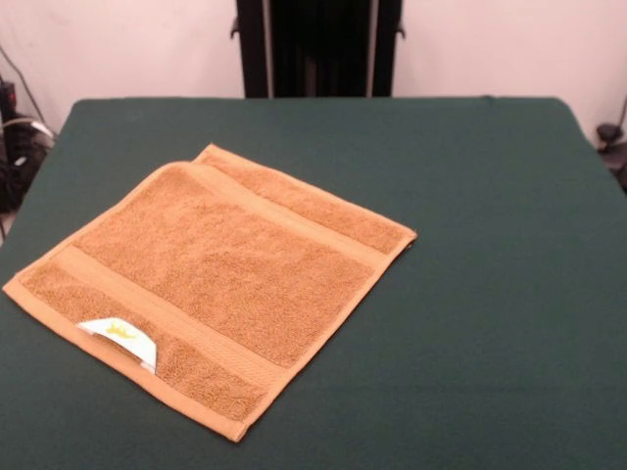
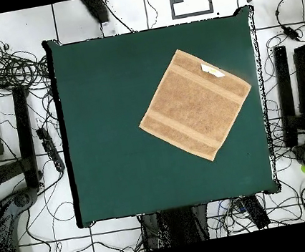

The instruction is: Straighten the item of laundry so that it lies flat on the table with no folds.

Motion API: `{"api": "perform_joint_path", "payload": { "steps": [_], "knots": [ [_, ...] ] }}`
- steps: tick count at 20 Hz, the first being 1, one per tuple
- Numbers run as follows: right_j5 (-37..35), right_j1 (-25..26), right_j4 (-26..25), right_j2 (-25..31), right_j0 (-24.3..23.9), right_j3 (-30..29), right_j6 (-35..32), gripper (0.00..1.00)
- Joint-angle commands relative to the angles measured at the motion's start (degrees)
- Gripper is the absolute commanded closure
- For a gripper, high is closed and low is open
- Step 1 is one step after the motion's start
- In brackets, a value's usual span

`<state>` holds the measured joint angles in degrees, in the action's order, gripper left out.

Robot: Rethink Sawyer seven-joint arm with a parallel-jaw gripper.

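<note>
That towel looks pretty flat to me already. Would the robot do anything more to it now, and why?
Probably very little. The towel lies spread on the table as a full square in the overhead view, with both bands showing. Only the white tag is flipped onto its near edge, and the far edge is not doubled. The pincer is not in view.

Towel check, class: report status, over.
Gripper not in view. Towel spread flat on table, no folds seen, tag up. Nothing in the way.
</note>
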<state>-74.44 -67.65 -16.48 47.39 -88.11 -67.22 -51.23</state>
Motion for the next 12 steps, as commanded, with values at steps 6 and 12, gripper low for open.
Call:
{"api": "perform_joint_path", "payload": {
  "steps": [6, 12],
  "knots": [
    [1.77, 1.06, 1.13, 1.34, 2.84, -12.84, 10.23, 1.00],
    [1.23, 0.96, 1.15, 1.05, 3.23, -12.35, 8.99, 1.00]
  ]
}}
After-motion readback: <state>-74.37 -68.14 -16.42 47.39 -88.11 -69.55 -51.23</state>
